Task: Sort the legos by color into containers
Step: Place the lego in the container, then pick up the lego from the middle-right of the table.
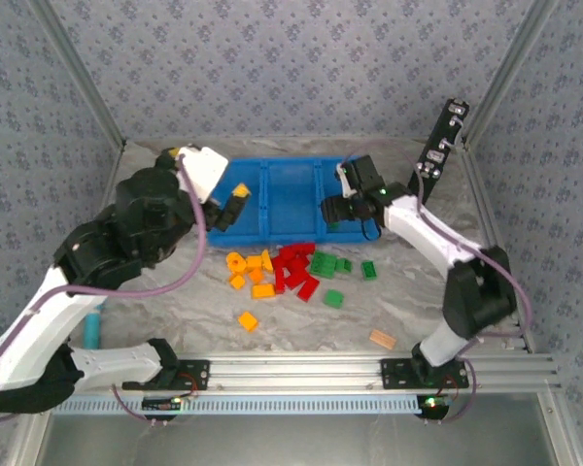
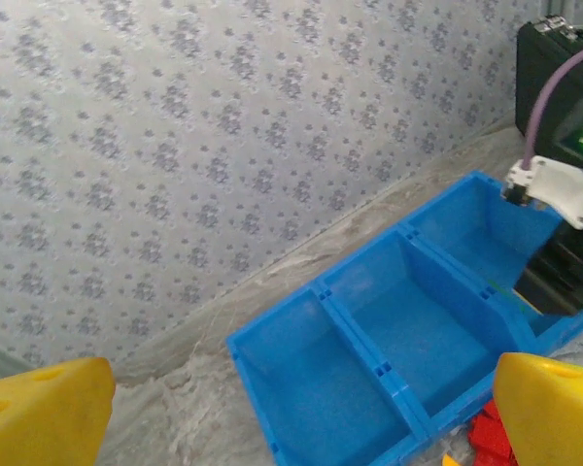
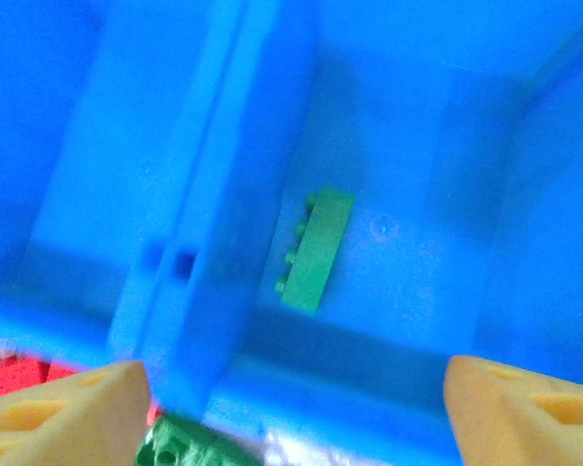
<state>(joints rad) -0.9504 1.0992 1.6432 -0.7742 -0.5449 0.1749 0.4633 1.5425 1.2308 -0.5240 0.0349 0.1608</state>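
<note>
Because the overhead camera looks down from behind the two arms, the nearest things come first: a teal cylinder [image 1: 92, 330] beside the left arm and a tan block [image 1: 382, 339] to the right, both on the marbled tabletop [image 1: 418, 282]. A little farther in, a single orange brick [image 1: 247, 320] lies apart from the rest.

Beyond it, the unsorted legos sit in three loose groups just in front of the tray: orange bricks [image 1: 251, 270] on the left, red bricks [image 1: 294, 267] in the middle and green bricks [image 1: 325, 264] on the right.

Behind them stands the blue three-compartment tray [image 1: 282, 194]. The left hand [image 1: 231, 204] hovers at its left end with its yellow fingers [image 2: 549, 408] spread wide and nothing between them. In the left wrist view, the left and middle compartments show bare blue floors.

The right hand [image 1: 332, 210] hangs over the right compartment. Its fingers [image 3: 58, 408] stand well apart and hold nothing. Directly below it, one green brick [image 3: 316, 250] lies flat on the compartment floor, close to the divider.

Farthest back, a black device [image 1: 447, 136] leans in the right corner.

The step in hand appears to be placing green bricks in the right compartment, with most of the sorting left to do. The next move likely calls for lifting the right hand clear of the tray wall, bringing it back over the green group, and closing on one brick without knocking the neighbouring red ones.
</note>
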